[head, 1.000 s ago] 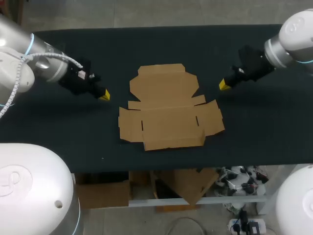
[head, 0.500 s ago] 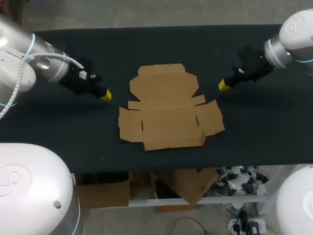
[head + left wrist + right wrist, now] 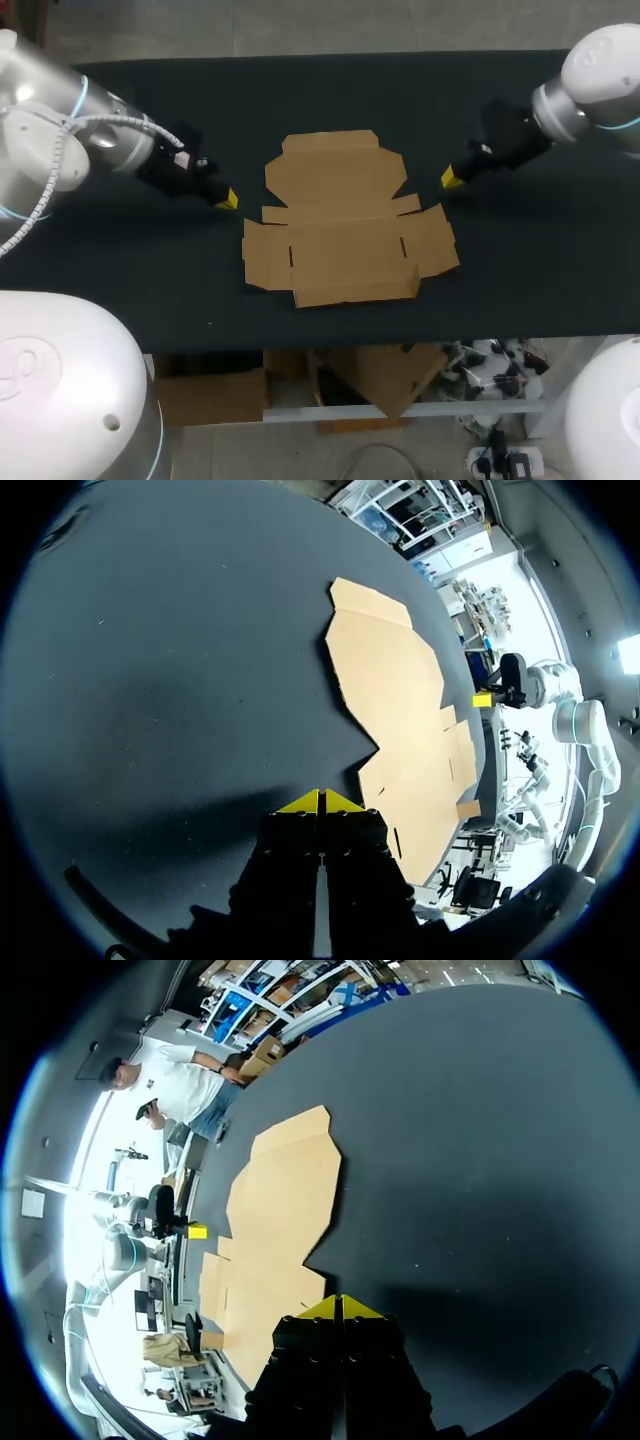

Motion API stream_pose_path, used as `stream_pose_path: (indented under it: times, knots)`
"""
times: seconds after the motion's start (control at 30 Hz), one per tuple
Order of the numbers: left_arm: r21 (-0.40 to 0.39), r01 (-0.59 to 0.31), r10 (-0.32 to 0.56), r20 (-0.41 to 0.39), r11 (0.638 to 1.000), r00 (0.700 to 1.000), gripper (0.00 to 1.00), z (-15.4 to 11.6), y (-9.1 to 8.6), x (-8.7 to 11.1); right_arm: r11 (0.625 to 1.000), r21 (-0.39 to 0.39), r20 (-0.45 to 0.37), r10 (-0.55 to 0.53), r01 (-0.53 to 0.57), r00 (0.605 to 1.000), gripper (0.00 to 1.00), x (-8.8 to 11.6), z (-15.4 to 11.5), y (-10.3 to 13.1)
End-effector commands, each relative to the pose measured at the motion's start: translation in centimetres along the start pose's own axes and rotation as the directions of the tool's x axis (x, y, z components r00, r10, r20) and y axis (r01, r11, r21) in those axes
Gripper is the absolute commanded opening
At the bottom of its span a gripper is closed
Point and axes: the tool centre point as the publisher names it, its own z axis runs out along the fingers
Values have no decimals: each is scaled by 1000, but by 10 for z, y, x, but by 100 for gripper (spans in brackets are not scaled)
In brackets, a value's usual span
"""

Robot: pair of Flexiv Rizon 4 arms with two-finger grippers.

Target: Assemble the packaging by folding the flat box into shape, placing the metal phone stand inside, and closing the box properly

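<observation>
Both arms have edged inward over the last second. My left gripper (image 3: 228, 200) slid toward the near-left edge of the flat brown cardboard box blank (image 3: 345, 215), and my right gripper (image 3: 452, 179) crept a little closer on the opposite side. Neither touches the card yet; each sits just beside it.

In both wrist views the yellow tips are pressed together with nothing between them. The blank lies unfolded in the middle of the black table (image 3: 150, 280), all flaps flat. I judge this to be the approach before the first fold, so the task has barely begun. I can't see the metal phone stand in any view.
</observation>
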Motion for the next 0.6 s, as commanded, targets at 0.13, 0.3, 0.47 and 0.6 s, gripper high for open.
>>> stream_pose_path:
  times: [0.13,0.3,0.47,0.6]
  knots:
    - [-15,-1,1,-9,1000,1000,0,9,-3,-3,1000,15,-13,3,-3,1000,0,-4,14,1]
    - [-25,-3,3,-16,1000,1000,0,12,-3,-4,1000,20,-29,7,-7,1000,0,-6,24,1]
    - [-33,-6,5,-23,999,1000,0,16,-2,-4,1000,27,-32,13,-12,999,0,-6,31,2]
    - [-38,-3,2,-31,999,1000,0,18,-2,-6,999,38,-43,14,-12,999,0,-7,35,1]
